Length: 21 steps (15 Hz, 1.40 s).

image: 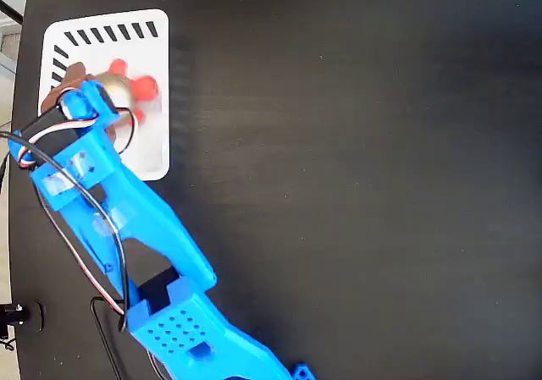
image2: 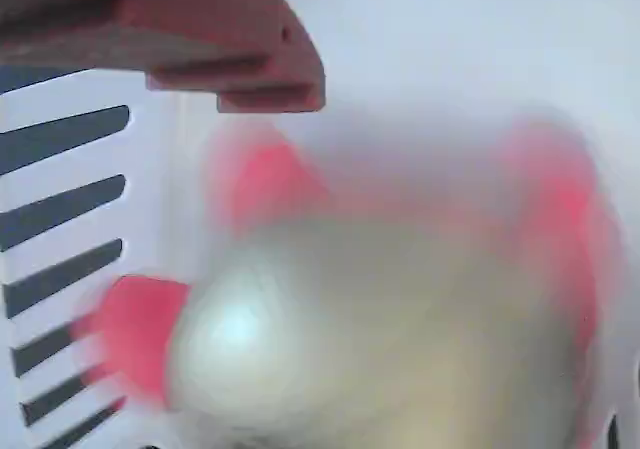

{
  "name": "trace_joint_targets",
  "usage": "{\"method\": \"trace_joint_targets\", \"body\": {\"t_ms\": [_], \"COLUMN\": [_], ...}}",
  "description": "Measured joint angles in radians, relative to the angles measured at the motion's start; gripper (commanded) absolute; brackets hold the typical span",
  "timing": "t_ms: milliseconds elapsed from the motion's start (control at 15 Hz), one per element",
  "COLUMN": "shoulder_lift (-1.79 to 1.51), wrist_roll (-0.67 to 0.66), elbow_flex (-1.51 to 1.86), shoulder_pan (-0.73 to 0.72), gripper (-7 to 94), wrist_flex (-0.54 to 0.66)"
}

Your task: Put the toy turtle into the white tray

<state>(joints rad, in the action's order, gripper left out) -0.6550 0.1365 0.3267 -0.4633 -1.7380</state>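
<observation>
Lying over white tray point(image: 152, 33), toy turtle point(image: 127, 88) beside gripper point(image: 80, 96), jaw state unclear

- The worktop point(image: 356, 143) is a matte black surface that fills nearly the whole fixed view.
- Along the left edge of that view a pale strip of floor or background point(image: 7, 228) shows beyond the worktop's border.
- A small black object point(image: 12, 314) sits at the lower left edge; it is too small to tell what it is.
</observation>
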Motion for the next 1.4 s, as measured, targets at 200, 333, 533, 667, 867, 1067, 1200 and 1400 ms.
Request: {"method": "trace_joint_targets", "body": {"t_ms": [200, 333, 533, 667, 867, 1067, 1200, 1400], "shoulder_lift": [0.000, -0.005, -0.144, -0.351, -0.792, -1.167, -1.384, -1.706], "wrist_roll": [0.000, 0.000, -0.012, -0.012, -0.054, -0.107, -0.132, -0.166], "elbow_flex": [0.000, 0.000, 0.014, 0.107, 0.465, 0.776, 1.046, 1.563], "shoulder_pan": [-0.002, -0.002, 0.011, 0.040, 0.138, 0.308, 0.399, 0.460], "gripper": [58, 23, 0, 0, 0, 0, 0, 0], "wrist_flex": [0.000, -0.005, -0.005, 0.032, 0.179, 0.227, 0.305, 0.491]}}
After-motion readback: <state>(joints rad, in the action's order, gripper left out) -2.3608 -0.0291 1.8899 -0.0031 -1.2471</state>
